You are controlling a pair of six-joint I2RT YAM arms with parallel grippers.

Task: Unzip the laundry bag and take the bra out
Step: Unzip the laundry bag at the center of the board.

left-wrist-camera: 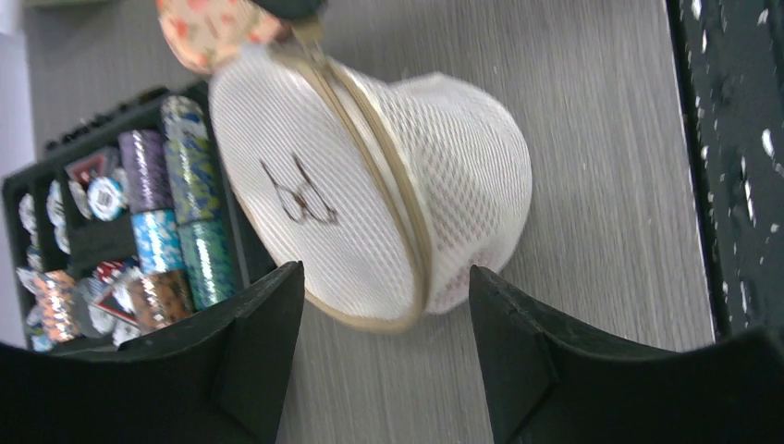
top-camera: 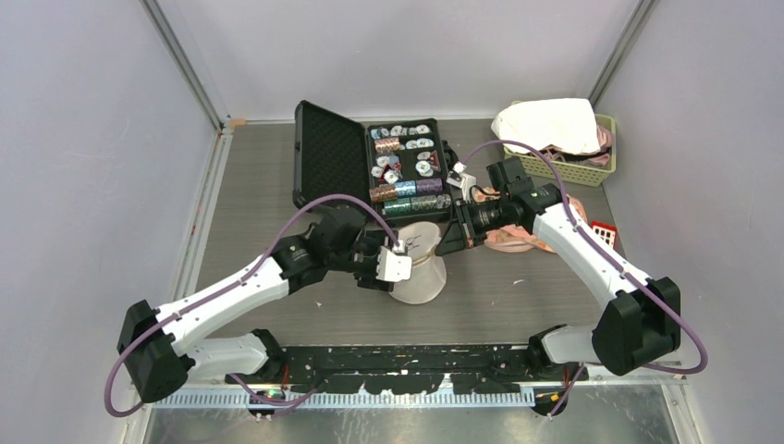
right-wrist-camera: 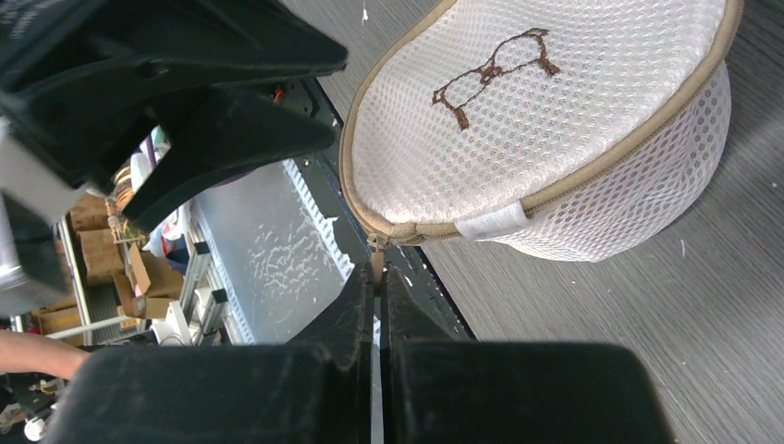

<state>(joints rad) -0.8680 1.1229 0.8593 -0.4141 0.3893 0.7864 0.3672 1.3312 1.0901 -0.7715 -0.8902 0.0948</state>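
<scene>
Currently the mesh laundry bag lies mid-table, toward the near edge, its edge between my left jaws, which stand part open; my right jaws pinch its zipper pull.

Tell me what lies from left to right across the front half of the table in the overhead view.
From the left: left gripper, laundry bag, right gripper pinching its zipper pull, pink fabric, red-and-white item.
</scene>
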